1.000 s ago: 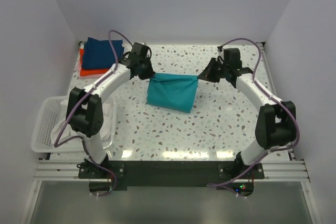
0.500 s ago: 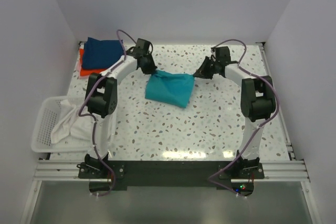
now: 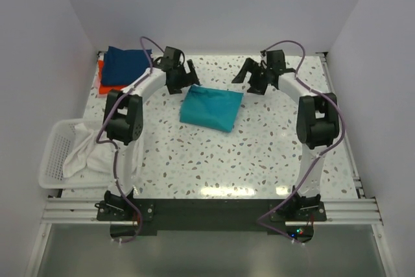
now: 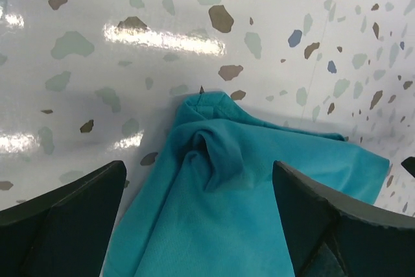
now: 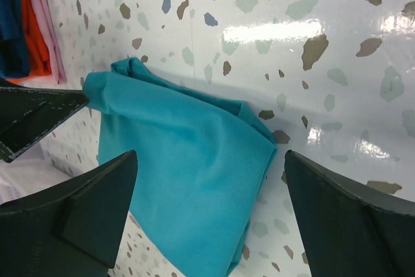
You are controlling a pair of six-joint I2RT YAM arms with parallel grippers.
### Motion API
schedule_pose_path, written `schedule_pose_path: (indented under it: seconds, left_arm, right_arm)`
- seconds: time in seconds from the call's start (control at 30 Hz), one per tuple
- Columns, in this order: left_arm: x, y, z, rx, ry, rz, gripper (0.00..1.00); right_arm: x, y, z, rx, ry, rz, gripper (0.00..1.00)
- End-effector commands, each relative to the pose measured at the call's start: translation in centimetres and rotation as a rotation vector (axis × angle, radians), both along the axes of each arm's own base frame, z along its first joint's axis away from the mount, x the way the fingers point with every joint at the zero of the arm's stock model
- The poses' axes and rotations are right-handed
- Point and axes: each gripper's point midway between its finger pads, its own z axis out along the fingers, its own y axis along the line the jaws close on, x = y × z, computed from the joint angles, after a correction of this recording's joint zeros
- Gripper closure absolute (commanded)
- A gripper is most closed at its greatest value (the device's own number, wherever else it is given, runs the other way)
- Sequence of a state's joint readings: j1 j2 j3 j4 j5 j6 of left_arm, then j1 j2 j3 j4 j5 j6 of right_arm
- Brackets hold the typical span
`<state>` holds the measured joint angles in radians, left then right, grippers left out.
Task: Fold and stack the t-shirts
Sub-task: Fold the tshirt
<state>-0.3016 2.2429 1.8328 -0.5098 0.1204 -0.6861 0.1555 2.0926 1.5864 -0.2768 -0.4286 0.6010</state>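
A folded teal t-shirt point(image 3: 211, 108) lies flat on the speckled table, mid-back. My left gripper point(image 3: 185, 80) hovers open over its far left corner, and the rumpled teal cloth point(image 4: 240, 205) lies free below the left gripper point(image 4: 200, 167). My right gripper point(image 3: 249, 78) stands open above the far right corner. In its wrist view the teal shirt point(image 5: 188, 173) lies untouched under the right gripper point(image 5: 211, 157). At the back left sits a stack of folded shirts: navy point(image 3: 126, 64) over orange-red point(image 3: 106, 84). A pink edge point(image 5: 48, 24) shows beside the orange-red point(image 5: 32, 30).
A white slatted basket point(image 3: 52, 160) holding white cloth point(image 3: 91, 150) stands at the table's left front edge. Walls close the table on the left, back and right. Purple cables loop over both arms.
Both grippers have opened and let go of the teal shirt's far corners. The shirt has settled flat, and both grippers have drawn slightly back from it.
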Motion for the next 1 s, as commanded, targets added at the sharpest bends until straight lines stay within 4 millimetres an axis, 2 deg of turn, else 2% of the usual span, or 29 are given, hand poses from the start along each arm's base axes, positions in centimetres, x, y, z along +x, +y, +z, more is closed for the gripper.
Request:
schedule_pose_path:
  seconds: [0.0,0.03,0.07,0.1,0.13,0.17,0.2,0.23,0.3,0.43,0.5,0.67,0.7,0.83,0.97]
  left_arm:
    - [0.0,-0.4,7.1,-0.063,-0.148,-0.024,0.0]
    - [-0.6,-0.5,7.8,-0.07,-0.16,-0.028,0.0]
    - [-1.0,-0.5,8.1,-0.072,-0.164,-0.03,0.0]
    - [-1.5,-0.8,9.1,-0.076,-0.18,-0.037,0.0]
    - [-2.1,-0.8,8.8,-0.07,-0.171,-0.039,0.0]
    - [-2.5,-1.0,8.9,-0.069,-0.175,-0.045,0.0]
    - [-3.1,-1.5,9.9,-0.076,-0.192,-0.057,0.0]
    - [-3.8,-1.9,9.3,-0.083,-0.186,-0.069,0.0]
    - [-5.0,-3.3,9.6,-0.109,-0.195,-0.105,0.0]
    - [-7.2,-5.1,7.2,-0.147,-0.134,-0.154,0.0]
    - [-7.5,-5.7,6.9,-0.162,-0.14,-0.162,0.0]
    - [-9.4,-6.7,3.8,-0.178,-0.081,-0.188,0.0]
    - [-10.0,-6.5,2.5,-0.168,-0.047,-0.185,0.0]
    - [-11.8,-5.6,0.4,-0.157,-0.012,-0.18,0.0]
    - [-13.7,-4.6,-1.2,-0.143,0.02,-0.161,0.0]
  right_arm:
    - [-0.7,-0.5,4.6,-0.021,-0.084,0.028,0.01]
    - [-1.3,-0.4,6.2,-0.011,-0.113,0.034,0.01]
    - [-2.3,-0.3,5.4,-0.011,-0.092,0.041,0.01]
    - [-2.9,-0.3,5.7,-0.013,-0.097,0.05,0.01]
    - [-3.5,-0.2,6.9,-0.014,-0.121,0.059,0.01]
    - [-4.8,0.0,6.0,-0.019,-0.097,0.07,0.01]
    - [-5.4,0.3,6.2,-0.019,-0.101,0.079,0.01]
    - [-6.1,0.6,7.0,-0.015,-0.12,0.087,0.01]
    - [-7.9,2.2,6.1,-0.01,-0.111,0.129,0.01]
    - [-10.1,6.2,3.8,-0.006,-0.067,0.235,0.01]
    - [-10.3,7.0,3.0,0.001,-0.05,0.25,0.01]
    - [-10.5,9.3,1.2,0.041,-0.017,0.286,0.01]
    - [-10.6,9.4,0.1,0.035,0.005,0.286,0.01]
    - [-11.3,9.3,-2.1,0.028,0.056,0.279,0.01]
    - [-12.5,8.7,-3.2,0.012,0.081,0.274,0.01]
